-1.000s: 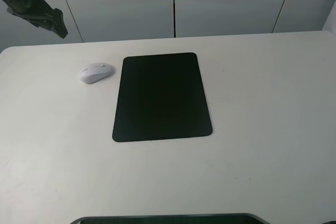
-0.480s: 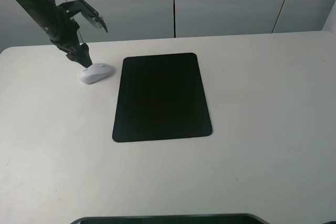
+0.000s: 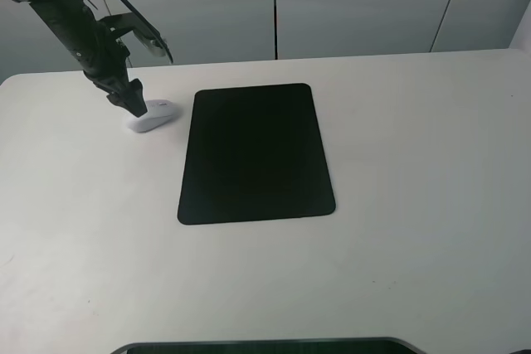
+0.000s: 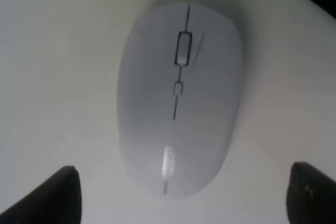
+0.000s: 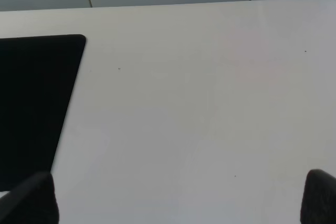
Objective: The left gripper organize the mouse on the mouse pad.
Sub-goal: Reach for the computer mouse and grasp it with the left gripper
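The white mouse (image 3: pixel 155 115) lies on the table just left of the black mouse pad (image 3: pixel 255 153), off its top-left corner. My left gripper (image 3: pixel 133 104) is down at the mouse's left end. In the left wrist view the mouse (image 4: pixel 178 98) fills the middle, scroll wheel pointing away, and the left gripper (image 4: pixel 184 196) is open, its dark fingertips (image 4: pixel 59 196) standing wide on either side of the mouse's rear without touching it. My right gripper (image 5: pixel 176 203) is open over bare table, with the pad's corner (image 5: pixel 37 93) beside it.
The white table (image 3: pixel 415 163) ends at a back edge just behind the pad, in front of grey wall panels (image 3: pixel 357 2). A dark rim (image 3: pixel 265 346) shows at the table's front edge.
My left arm has swung down from the upper left corner to the mouse, and its claw now sits lower, around the mouse's left end. Mouse and pad have not moved.
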Action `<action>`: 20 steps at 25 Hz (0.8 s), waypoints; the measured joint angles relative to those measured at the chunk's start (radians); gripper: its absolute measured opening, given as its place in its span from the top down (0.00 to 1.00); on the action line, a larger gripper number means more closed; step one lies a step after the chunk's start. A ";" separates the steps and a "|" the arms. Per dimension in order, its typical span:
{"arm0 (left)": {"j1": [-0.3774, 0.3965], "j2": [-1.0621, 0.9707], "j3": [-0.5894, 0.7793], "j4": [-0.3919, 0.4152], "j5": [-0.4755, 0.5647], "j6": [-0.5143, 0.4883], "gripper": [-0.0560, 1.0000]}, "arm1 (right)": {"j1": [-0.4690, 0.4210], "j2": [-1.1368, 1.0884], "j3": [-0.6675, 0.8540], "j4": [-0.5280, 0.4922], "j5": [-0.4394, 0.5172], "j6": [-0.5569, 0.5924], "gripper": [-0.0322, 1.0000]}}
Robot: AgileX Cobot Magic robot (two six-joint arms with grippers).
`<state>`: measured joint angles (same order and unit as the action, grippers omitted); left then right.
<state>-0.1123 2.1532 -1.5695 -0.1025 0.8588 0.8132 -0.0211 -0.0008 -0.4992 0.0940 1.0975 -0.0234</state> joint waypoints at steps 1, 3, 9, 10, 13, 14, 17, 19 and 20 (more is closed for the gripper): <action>0.000 0.005 0.000 0.000 0.000 0.000 0.24 | 0.000 0.000 0.000 0.000 0.000 0.000 0.29; -0.001 0.016 0.000 0.000 -0.008 0.000 0.24 | 0.000 0.000 0.000 0.000 0.000 0.000 0.29; -0.001 0.027 0.000 0.000 -0.017 0.000 0.24 | 0.000 0.000 0.000 0.000 0.000 0.000 0.29; -0.001 0.032 0.000 0.000 -0.019 0.000 0.24 | 0.000 0.000 0.000 0.000 0.000 0.000 0.29; -0.001 0.035 0.000 0.000 -0.029 0.000 0.24 | 0.000 0.000 0.000 0.000 0.000 0.000 0.29; -0.001 0.037 0.000 0.000 -0.031 0.000 0.24 | 0.000 0.000 0.000 0.000 0.000 0.000 0.29; -0.001 0.044 0.000 0.000 -0.040 0.000 0.24 | 0.000 0.000 0.000 0.000 0.000 0.000 0.29; -0.001 0.053 0.000 0.000 -0.039 0.000 0.24 | 0.000 0.000 0.000 0.000 0.000 0.000 0.29; -0.001 0.055 0.000 0.000 -0.039 0.000 0.24 | 0.000 0.000 0.000 0.000 0.000 0.000 0.29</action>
<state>-0.1131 2.2086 -1.5695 -0.1025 0.8196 0.8132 -0.0211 -0.0008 -0.4992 0.0940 1.0975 -0.0234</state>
